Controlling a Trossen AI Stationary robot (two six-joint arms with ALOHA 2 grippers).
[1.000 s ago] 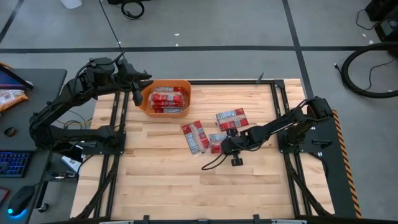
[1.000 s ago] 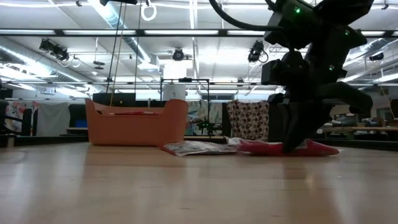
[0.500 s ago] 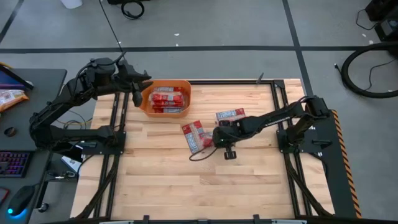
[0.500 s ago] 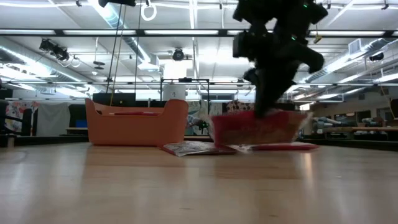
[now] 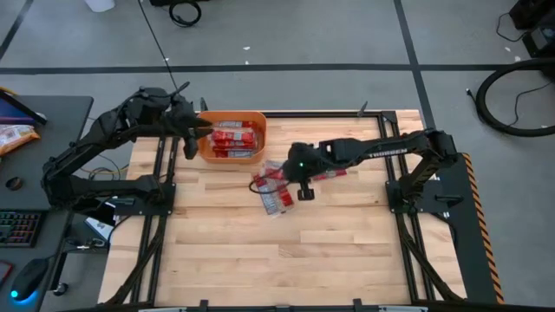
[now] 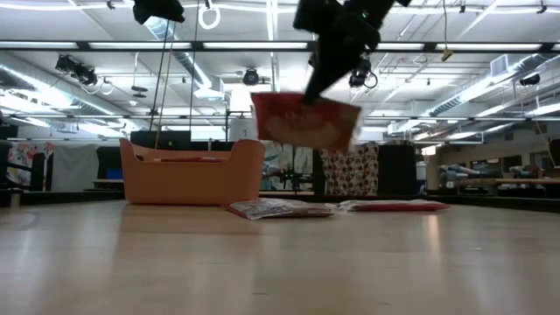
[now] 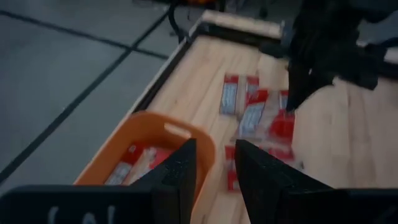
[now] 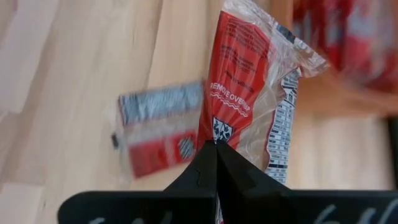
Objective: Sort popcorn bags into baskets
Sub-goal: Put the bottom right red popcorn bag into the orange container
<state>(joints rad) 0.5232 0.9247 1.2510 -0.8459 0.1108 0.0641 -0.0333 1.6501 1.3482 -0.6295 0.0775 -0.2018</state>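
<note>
My right gripper (image 5: pixel 288 170) is shut on one red popcorn packet (image 6: pixel 306 121), held in the air between the loose packets and the orange basket (image 5: pixel 232 137). The basket holds several red packets (image 5: pixel 231 139) and shows in the low view as an orange tub (image 6: pixel 192 171). Loose packets lie flat on the table (image 5: pixel 275 196) (image 5: pixel 328 166) (image 6: pixel 280 208). My left gripper (image 5: pixel 189 132) hovers by the basket's left wall with its fingers (image 7: pixel 180 177) a little apart. It holds nothing. My right gripper pinches the packet between its two fingers at one end (image 8: pixel 217 135). The fingers (image 6: pixel 322 83) come from above, slanting down. The packet is lifted clear of the table and hangs below the fingers, tilted (image 8: pixel 249 74).
The table's black frame rails (image 5: pixel 165 173) run along both sides. Bare wood lies across the near half of the table (image 5: pixel 277 260). A desk with a keyboard and an orange snack bag (image 5: pixel 16 137) stands left of the table.
My right gripper has risen from the table with the packet and swung toward the table's left and far edge, toward the basket. The packet, first lying on the wood, is now lifted clear and hangs high above the other packets.
</note>
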